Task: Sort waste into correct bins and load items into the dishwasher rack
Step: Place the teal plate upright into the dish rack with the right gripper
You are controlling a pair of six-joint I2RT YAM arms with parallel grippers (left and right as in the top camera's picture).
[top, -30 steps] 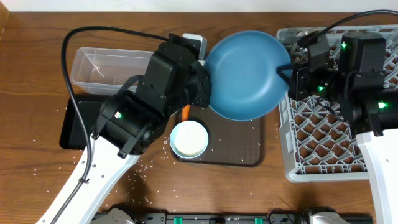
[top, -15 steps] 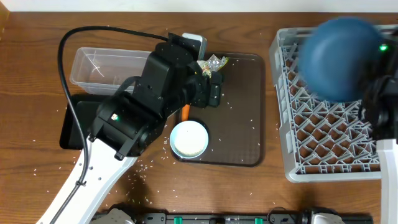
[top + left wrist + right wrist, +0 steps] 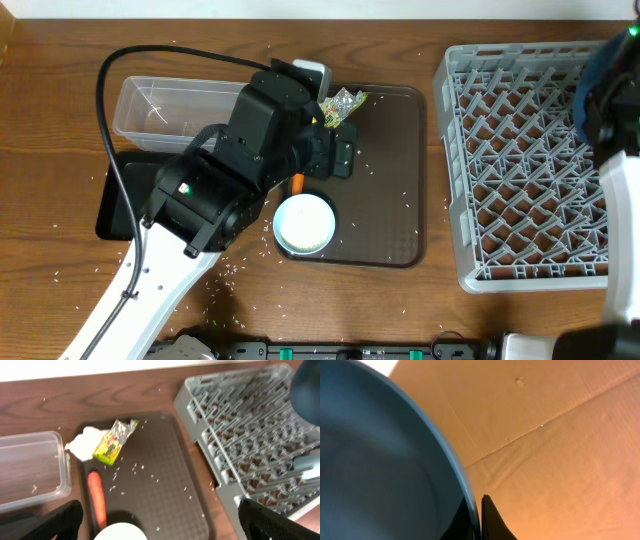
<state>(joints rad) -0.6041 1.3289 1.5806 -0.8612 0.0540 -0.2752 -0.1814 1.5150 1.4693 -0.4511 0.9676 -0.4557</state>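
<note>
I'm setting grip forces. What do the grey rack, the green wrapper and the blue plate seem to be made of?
The grey rack looks like rigid moulded plastic, matte: a lattice of pegs. The green wrapper is probably metallised film: shiny, creased, silver edges. The blue plate is smooth with a soft sheen; plastic or glazed ceramic, cannot tell.

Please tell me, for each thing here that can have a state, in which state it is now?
left claw: open, empty
right claw: shut on the rim of the blue plate
blue plate: held up by its rim
dishwasher rack: visible part empty
white bowl: upright on the brown tray
clear tub: open, nearly empty
foil wrapper: crumpled, on the brown tray
carrot: lying flat on the brown tray
</note>
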